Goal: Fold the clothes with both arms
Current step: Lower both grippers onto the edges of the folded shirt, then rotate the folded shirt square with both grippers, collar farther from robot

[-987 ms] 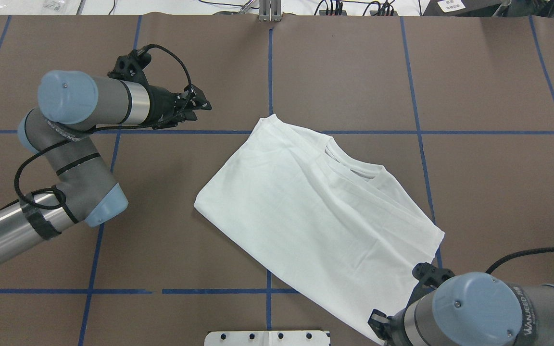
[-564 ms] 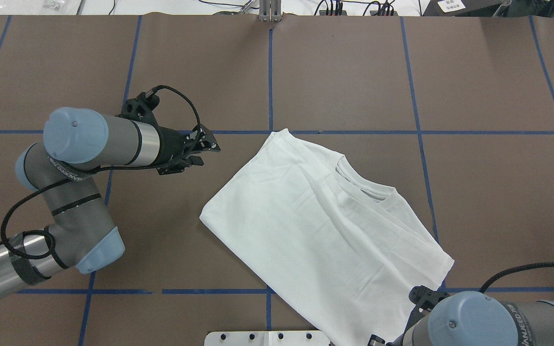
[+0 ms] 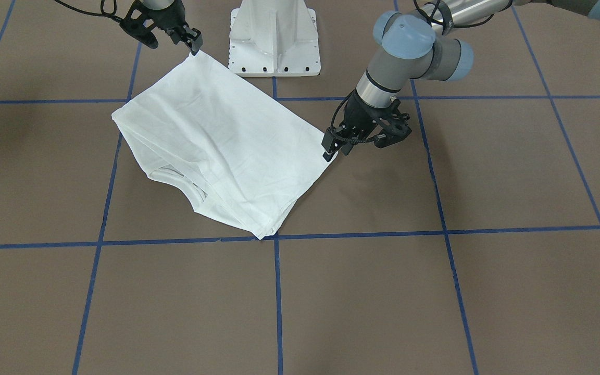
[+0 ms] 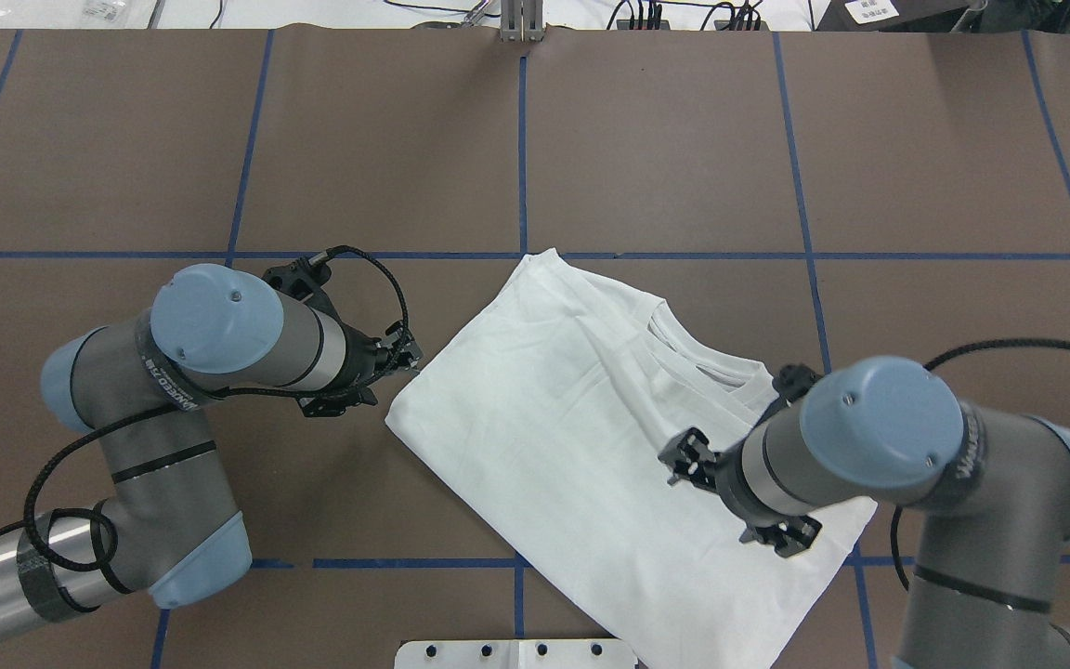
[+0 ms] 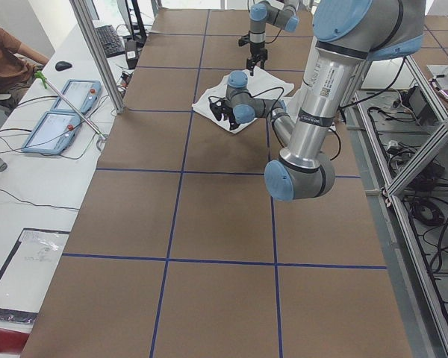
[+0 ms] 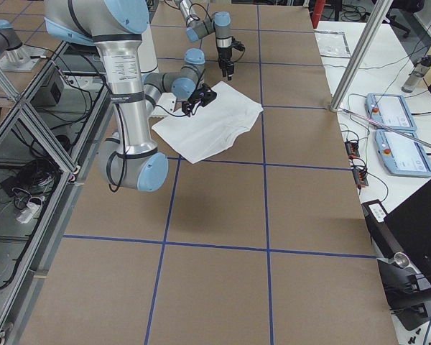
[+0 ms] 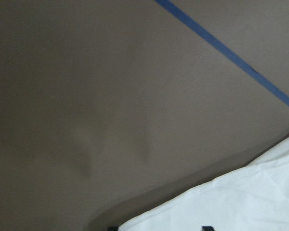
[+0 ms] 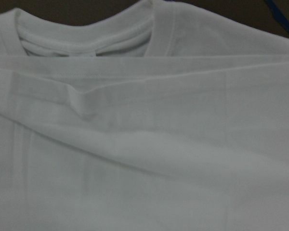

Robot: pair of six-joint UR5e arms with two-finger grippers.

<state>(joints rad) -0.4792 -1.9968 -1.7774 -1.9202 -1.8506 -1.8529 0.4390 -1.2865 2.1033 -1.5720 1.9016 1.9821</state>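
The white T-shirt (image 4: 591,446) lies folded into a slanted rectangle on the brown table, its ribbed collar (image 4: 693,358) facing away from me. Its sleeves and printed text are hidden. It also shows in the front view (image 3: 216,140). My left gripper (image 4: 403,358) is open and low at the shirt's left corner (image 3: 329,159). In the left wrist view the cloth edge (image 7: 241,207) lies between its fingertips. My right gripper (image 4: 686,460) hovers above the shirt and holds nothing. Its fingers look apart in the front view (image 3: 191,40). The right wrist view shows the collar (image 8: 86,43) close up.
The white pedestal base (image 3: 274,36) stands just behind the shirt's near corner. Blue tape lines (image 4: 523,139) grid the brown table. In the left side view a side table holds two pendants (image 5: 60,112) beside an operator. Cables run along the far edge (image 4: 684,14).
The shirt slid a little toward my right, then stayed. My right gripper let go of its near corner and rose over the shirt. My left arm came down to the left corner.
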